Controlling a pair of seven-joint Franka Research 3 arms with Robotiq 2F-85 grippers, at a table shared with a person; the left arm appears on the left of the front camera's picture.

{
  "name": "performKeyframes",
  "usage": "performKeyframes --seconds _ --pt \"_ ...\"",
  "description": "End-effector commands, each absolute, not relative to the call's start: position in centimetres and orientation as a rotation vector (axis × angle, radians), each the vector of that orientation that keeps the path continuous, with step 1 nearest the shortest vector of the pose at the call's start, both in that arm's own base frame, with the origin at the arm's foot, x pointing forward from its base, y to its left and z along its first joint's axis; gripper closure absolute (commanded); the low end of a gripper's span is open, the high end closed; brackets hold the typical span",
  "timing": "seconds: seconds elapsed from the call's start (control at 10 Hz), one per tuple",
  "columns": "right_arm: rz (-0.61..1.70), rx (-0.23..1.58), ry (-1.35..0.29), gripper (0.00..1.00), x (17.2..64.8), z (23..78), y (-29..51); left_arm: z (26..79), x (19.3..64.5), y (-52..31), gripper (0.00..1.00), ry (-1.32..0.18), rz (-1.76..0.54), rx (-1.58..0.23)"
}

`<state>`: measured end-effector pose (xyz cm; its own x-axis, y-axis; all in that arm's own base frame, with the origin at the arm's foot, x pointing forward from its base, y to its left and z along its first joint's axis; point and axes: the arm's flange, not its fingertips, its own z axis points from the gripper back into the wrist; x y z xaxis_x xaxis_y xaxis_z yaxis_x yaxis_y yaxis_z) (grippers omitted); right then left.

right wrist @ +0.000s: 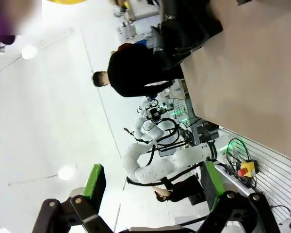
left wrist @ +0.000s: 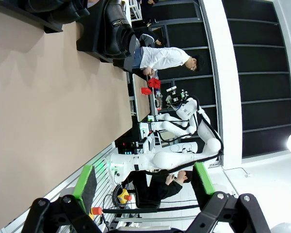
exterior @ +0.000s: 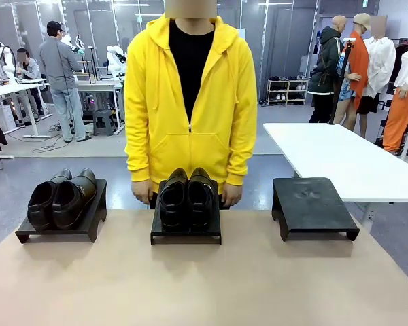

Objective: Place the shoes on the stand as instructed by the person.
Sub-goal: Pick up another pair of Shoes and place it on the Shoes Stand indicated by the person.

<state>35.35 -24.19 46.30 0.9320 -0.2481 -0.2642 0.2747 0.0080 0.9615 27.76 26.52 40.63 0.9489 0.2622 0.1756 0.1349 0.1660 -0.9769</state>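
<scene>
In the front view a dark brown-black pair of shoes sits on the left black stand. A black pair sits on the middle stand. The right stand is bare. The person in a yellow hoodie stands behind the middle stand, with a hand at each side of it. My left gripper is open above the table, with a dark shoe far ahead of it. My right gripper is open too, with a shoe on a stand far off.
The tan table stretches bare in front of the three stands. A white table stands behind at the right. Other people and workbenches are farther back in the room.
</scene>
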Motion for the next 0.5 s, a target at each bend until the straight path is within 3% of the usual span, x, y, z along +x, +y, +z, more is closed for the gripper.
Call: performKeyframes --seconds 0.0,0.3,0.4 --pt "-0.338 1.509 -0.014 0.00 35.5 43.9 -27.1 40.8 27.4 26.3 0.00 -0.341 0.076 -1.405" --pt "-0.434 1.539 -0.045 0.00 36.6 42.2 -29.1 40.8 27.4 26.3 0.00 -0.341 0.076 -1.405" --pt "-0.391 1.546 -0.028 0.00 34.8 43.1 -28.5 40.8 27.4 26.3 0.00 -0.341 0.076 -1.405"
